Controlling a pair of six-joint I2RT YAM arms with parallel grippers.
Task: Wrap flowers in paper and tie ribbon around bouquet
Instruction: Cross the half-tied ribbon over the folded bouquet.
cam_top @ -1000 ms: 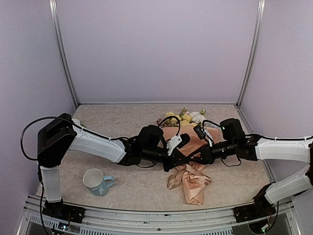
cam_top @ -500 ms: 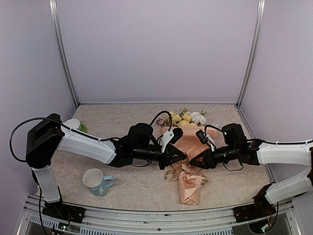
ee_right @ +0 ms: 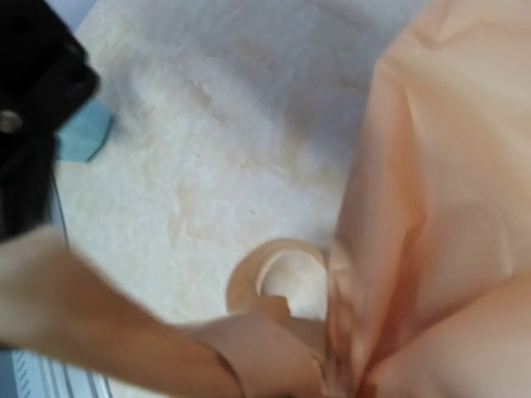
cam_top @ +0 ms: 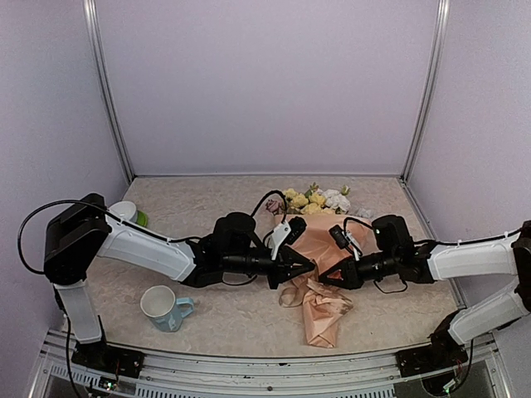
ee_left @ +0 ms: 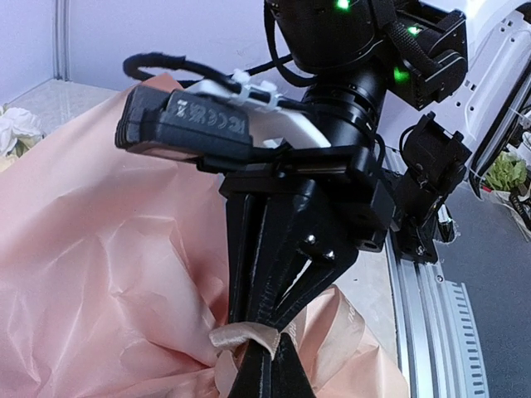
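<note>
- The bouquet (cam_top: 319, 240) lies right of the middle of the surface, blooms toward the far edge and the crumpled tail toward the near edge. I judge it light and floppy, so it will slide or roll if I tug sideways.
- The paper (ee_left: 99, 249) is thin, creased and gathered to a waist. It looks easy to tear or spring open, so I'd hold the bunch only at that pinched neck and never by a loose flap.
- The flowers (cam_top: 317, 199) poke out of the cone's far end. They look soft and springy, with wiry stems hidden inside, so they are nothing to grip.
- The ribbon (ee_left: 245, 336) sits at the neck, one loop lying on the surface beside it. It looks flat, limp and slick, so I'd pinch it across its width, close to the knot.
- The left claw (ee_left: 264, 358) is clamped fully together with the ribbon's fold caught at its tips.
- The right claw (ee_left: 264, 319) faces it, tips drawn almost together right at the same fold. I cannot tell whether it actually has the ribbon.
- Compared with a second ago, the left arm has pulled back toward the left edge, uncovering a green-and-white object (cam_top: 129, 213) near the far left. The right arm has followed inward and lower. The two claws now meet nearer the near edge, and the paper tail has shifted slightly.
</note>
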